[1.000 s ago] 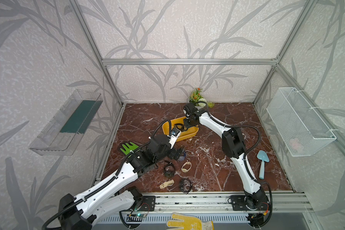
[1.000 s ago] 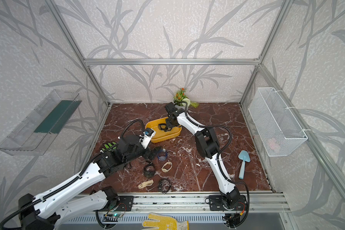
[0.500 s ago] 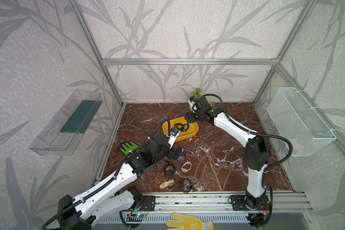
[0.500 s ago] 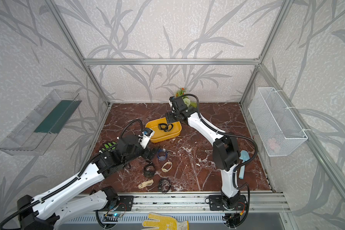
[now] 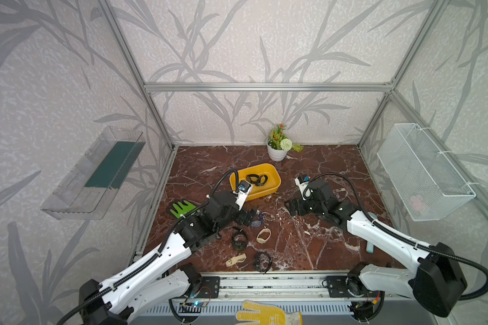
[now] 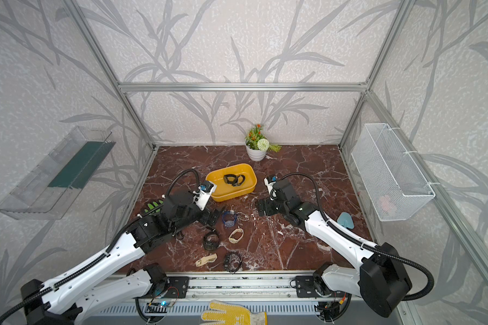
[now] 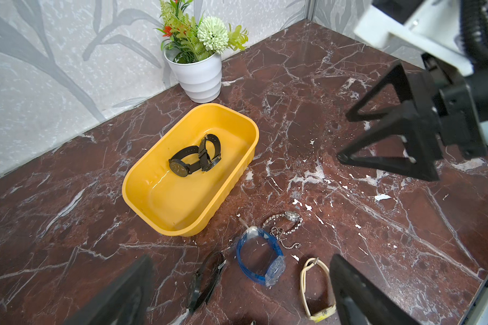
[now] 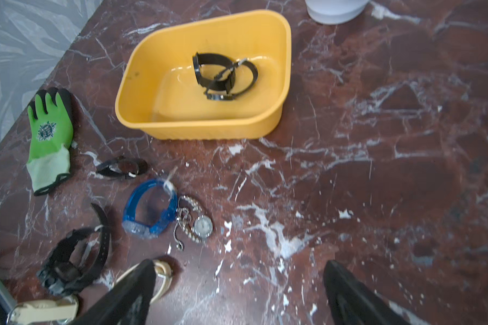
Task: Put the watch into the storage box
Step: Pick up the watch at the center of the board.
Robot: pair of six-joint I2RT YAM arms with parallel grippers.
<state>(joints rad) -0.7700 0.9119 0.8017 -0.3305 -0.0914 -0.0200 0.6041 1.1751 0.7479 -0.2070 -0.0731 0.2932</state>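
Watches: a scatter on the desk (image 5: 316,242), plus a black pair (image 7: 195,160) in the box (image 5: 265,193). I'm going front to back.

A yellow glove (image 5: 265,316) lies on the rail in front of the desk. Nearest on the desk are a front black watch (image 5: 262,261) and a beige watch (image 5: 236,259), side by side and apart. Behind those are a bulky black watch (image 5: 239,240) and a cream watch (image 5: 264,235). Next comes the blue watch (image 5: 256,222), with a chain watch (image 5: 269,216) up against it. A flat black watch (image 8: 121,168) lies between the blue watch and the green glove (image 5: 182,208).

My left hand (image 5: 248,218) is wide and empty, just beside the blue watch. On its wrist camera the blue watch sits in the gap between the fingers (image 7: 124,292). I can't tell its height above the desk.

My right hand (image 7: 343,138) is also wide and empty. It's over bare desk right of the box, tips pointing toward the pile, apart from both. A teal scoop (image 6: 345,221) lies near the right edge, beside the right arm.

The box sits upright mid-desk, behind the pile. The black pair rests on its floor, straps looped, the two touching each other.

Behind the box a white flower pot (image 5: 276,153) stands by the back wall. There's a clear tray (image 5: 96,174) on the left wall and a wire basket (image 5: 423,174) on the right wall.
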